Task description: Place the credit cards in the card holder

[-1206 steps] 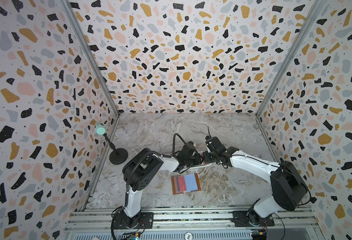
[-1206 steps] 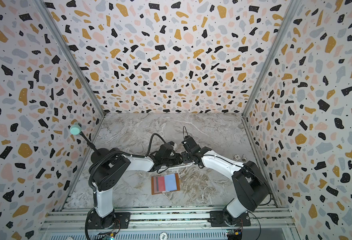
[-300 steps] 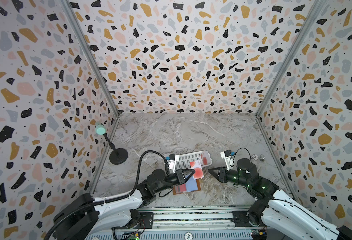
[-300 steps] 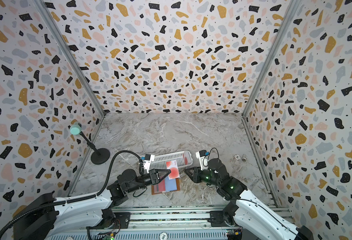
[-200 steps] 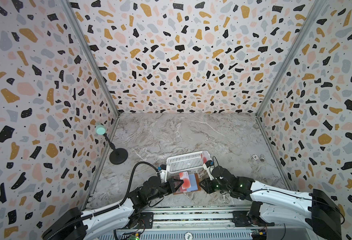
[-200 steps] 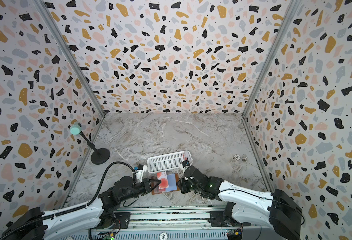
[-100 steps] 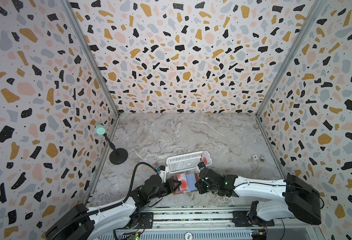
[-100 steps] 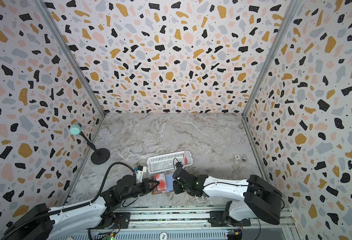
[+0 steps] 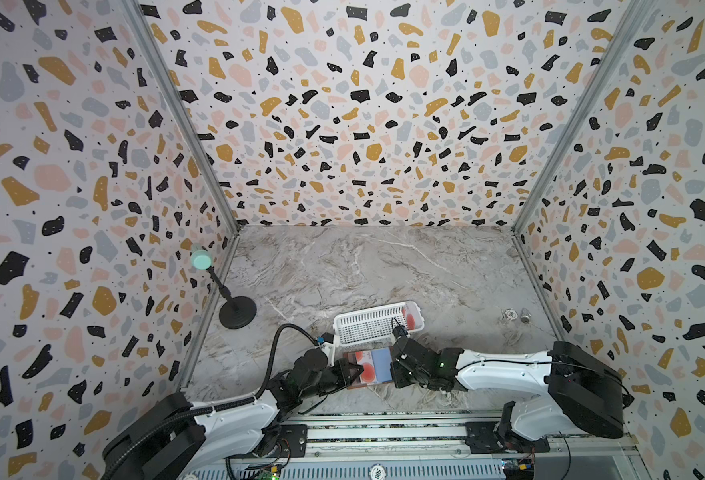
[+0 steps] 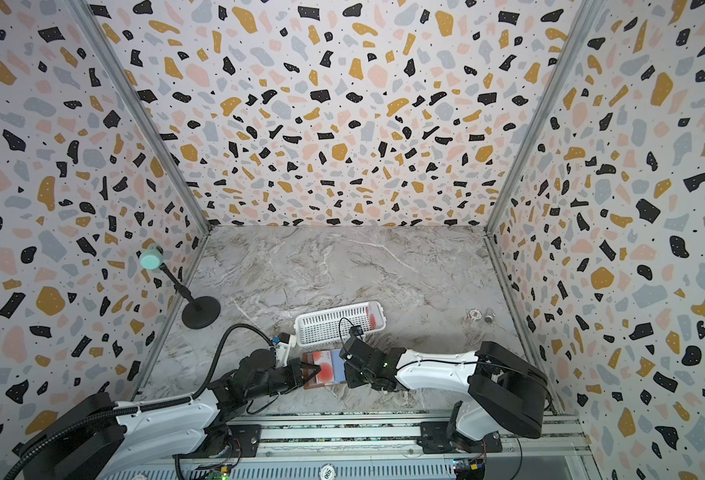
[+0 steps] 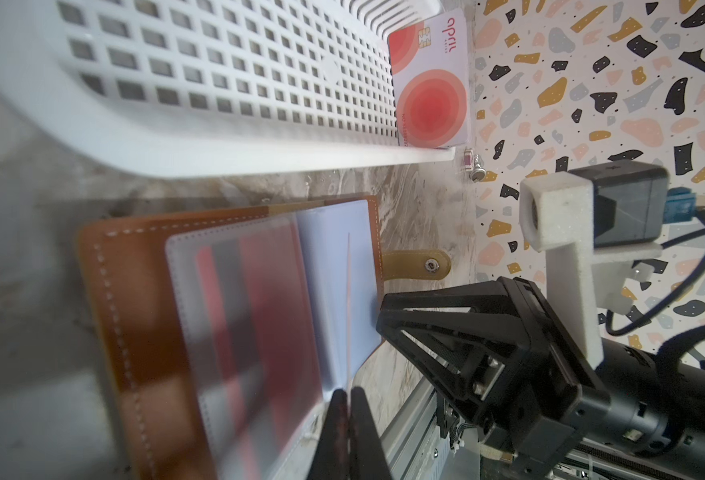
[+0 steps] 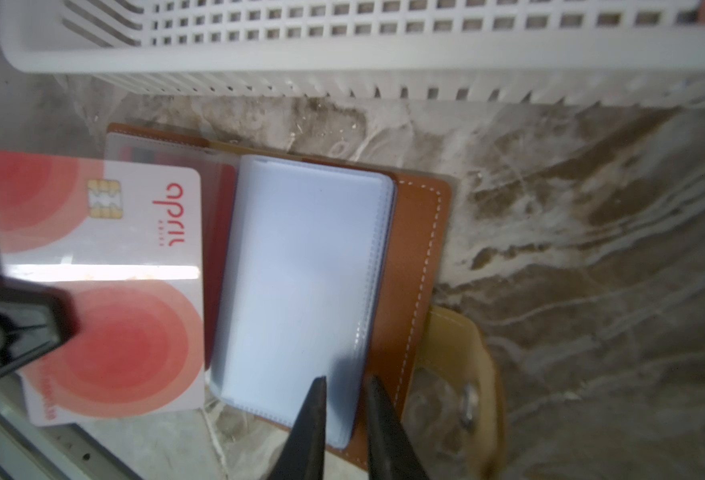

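Note:
The tan card holder [image 9: 385, 385] [image 10: 313, 384] lies open near the table's front edge. Its pale blue sleeves [image 12: 309, 270] face up. My left gripper [image 9: 359, 370] [image 11: 347, 390] is shut on one of the credit cards [image 12: 114, 332], which hangs over the holder's left page and shows edge-on [image 11: 348, 291] in the left wrist view. My right gripper [image 9: 394, 370] [image 12: 346, 377] is at the sleeve stack's right corner, its jaws a narrow gap apart, with nothing seen gripped. Another of the credit cards [image 9: 411, 318] [image 11: 429, 83] stands in the white basket.
The white slotted basket [image 9: 367, 328] [image 12: 342, 54] sits just behind the holder. The holder's snap tab [image 12: 458, 374] sticks out on the right. A black stand with a green head [image 9: 236, 311] is at the left wall. Small metal parts [image 9: 517, 314] lie at the right. The metal rail [image 9: 384, 432] borders the front.
Both grippers have come from the basket to the holder. The left one carried the card over the left page, and the right one slid left to the sleeves' edge.

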Controlling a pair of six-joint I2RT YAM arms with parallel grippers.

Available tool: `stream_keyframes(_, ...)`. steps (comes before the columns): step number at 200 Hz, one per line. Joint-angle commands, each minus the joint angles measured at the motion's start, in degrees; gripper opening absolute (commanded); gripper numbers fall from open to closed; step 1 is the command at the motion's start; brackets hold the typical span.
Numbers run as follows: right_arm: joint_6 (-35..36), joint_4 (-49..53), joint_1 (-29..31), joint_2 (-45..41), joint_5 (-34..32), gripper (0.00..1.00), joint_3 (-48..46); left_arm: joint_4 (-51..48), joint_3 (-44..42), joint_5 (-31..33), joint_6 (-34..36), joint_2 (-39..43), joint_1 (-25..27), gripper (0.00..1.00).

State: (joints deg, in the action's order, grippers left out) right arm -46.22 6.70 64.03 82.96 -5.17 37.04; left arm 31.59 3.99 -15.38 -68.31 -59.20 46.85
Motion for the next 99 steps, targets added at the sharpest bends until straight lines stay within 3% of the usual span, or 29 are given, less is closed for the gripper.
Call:
stream_keyframes(1, -0.5, 2.2, 0.4, 0.4, -1.3, 0.2, 1.6, 3.1, -0.9, -0.7, -0.4, -0.2, -0.8, 0.03)
stream_keyframes(99, -0.7, 2.4, 0.6, 1.0, -1.3, 0.19, 0.8, 7.8, -1.7, -3.4, -2.4, -5.1, -2.6, 0.02)
